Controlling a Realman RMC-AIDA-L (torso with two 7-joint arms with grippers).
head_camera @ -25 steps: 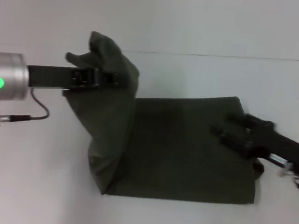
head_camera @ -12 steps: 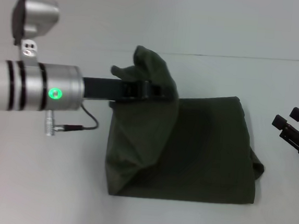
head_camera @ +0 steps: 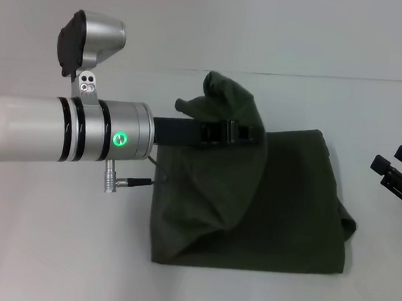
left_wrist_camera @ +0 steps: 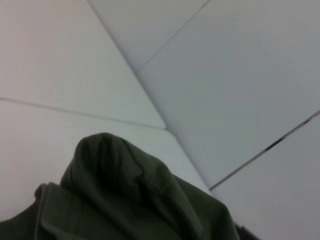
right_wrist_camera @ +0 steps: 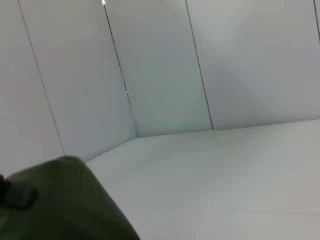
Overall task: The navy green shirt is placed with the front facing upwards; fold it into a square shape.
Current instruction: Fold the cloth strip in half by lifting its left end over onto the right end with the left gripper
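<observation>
The navy green shirt (head_camera: 274, 199) lies on the pale surface (head_camera: 58, 251) as a partly folded dark olive rectangle, plain side up, occupying the centre of the head view and reaching toward 4 o'clock. Its edge at 9 o'clock is lifted off the surface and drawn over the flat part, so a hanging fold of cloth drapes down from the raised bunch to the lower corner near 7 o'clock. The bunch peaks at about 12 o'clock of the garment.

The left gripper (head_camera: 234, 134) reaches in from 9 o'clock on its silver arm, held above the surface, its jaws clenched on that raised edge of the shirt. In the left wrist view the gathered cloth (left_wrist_camera: 130, 200) rises as a dark hump close before the camera.

The right gripper (head_camera: 401, 175) sits at 3 o'clock, well apart from the shirt's near edge, its jaws released and holding nothing. The right wrist view shows a corner of the shirt (right_wrist_camera: 65, 205) against the pale surface.
</observation>
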